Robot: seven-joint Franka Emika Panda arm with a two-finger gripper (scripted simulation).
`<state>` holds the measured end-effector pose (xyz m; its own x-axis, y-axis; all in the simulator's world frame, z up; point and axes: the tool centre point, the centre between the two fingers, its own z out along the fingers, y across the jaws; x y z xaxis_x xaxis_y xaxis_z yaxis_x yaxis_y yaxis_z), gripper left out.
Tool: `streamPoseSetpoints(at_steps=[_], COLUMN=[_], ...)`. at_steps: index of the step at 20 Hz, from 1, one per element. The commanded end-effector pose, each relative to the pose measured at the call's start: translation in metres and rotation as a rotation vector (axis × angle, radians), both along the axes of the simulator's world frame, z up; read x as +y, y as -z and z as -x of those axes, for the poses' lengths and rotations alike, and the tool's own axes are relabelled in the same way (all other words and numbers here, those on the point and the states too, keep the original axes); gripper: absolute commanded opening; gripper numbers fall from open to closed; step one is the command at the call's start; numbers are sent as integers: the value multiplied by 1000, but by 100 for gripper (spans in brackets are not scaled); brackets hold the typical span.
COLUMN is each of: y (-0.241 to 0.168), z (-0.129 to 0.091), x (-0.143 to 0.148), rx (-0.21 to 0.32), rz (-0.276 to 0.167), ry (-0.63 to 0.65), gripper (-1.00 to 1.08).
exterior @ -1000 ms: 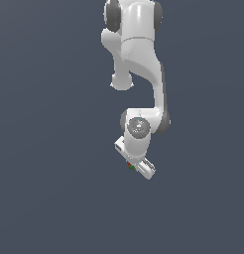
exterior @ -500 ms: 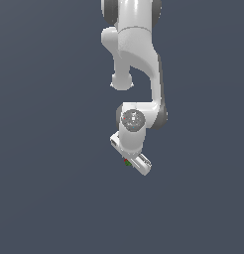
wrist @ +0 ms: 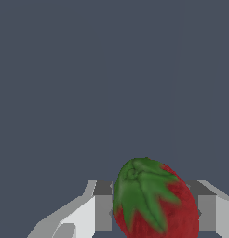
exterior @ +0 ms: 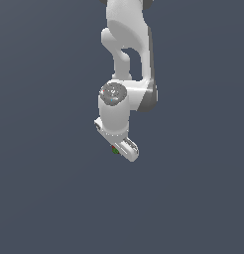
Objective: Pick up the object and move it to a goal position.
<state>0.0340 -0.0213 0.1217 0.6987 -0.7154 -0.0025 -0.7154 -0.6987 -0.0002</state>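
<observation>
One strawberry sat pinched between the gripper fingers; judged light, rounded, probably slippery, best gripped across its widest red body.

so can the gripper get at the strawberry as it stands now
Probably yes: in the wrist view the strawberry already sits between the gripper's jaws, nothing in the way. Whether they are clamped on it I cannot tell.

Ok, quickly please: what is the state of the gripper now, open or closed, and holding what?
Gripper: closed on the strawberry, one finger on each side of it.
</observation>
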Motion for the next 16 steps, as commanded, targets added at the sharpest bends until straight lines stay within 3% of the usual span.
streamPoseSetpoints(at_steps=[1, 16], y=[-26, -177], z=[8, 49], x=[-18, -126], rx=[-1, -1], rz=[-1, -1], ry=[1, 2], gripper=[-100, -100])
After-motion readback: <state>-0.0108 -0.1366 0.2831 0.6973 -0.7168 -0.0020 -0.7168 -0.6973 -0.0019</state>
